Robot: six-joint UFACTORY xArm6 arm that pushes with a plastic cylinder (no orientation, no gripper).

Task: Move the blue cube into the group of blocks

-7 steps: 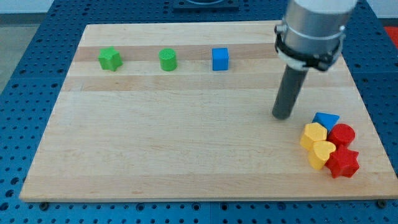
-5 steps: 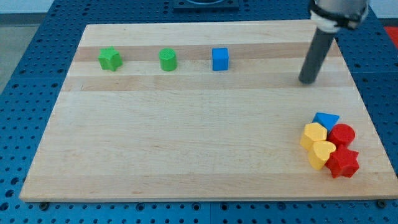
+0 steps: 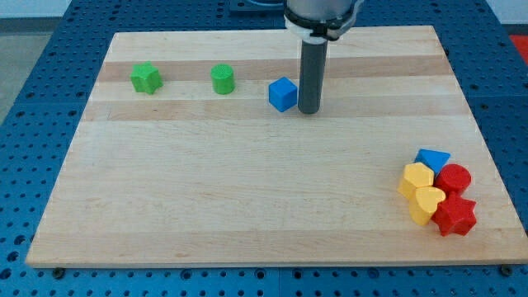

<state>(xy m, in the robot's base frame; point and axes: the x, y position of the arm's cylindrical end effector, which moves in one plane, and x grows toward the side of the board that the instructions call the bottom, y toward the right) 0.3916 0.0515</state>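
Observation:
The blue cube (image 3: 282,94) sits on the wooden board near the view's top centre, turned a little. My tip (image 3: 308,110) rests just to the cube's right, close to it or touching it. The group of blocks lies at the view's lower right: a blue triangular block (image 3: 432,158), a red cylinder (image 3: 454,179), a red star (image 3: 454,216), a yellow hexagonal block (image 3: 416,179) and a yellow heart (image 3: 427,204), packed together.
A green star-like block (image 3: 146,78) and a green cylinder (image 3: 223,79) stand in a row to the cube's left near the board's top edge. The board (image 3: 247,190) lies on a blue perforated table.
My tip moved from the right side of the board up and then left to beside the blue cube. The cube shifted slightly left and down and rotated.

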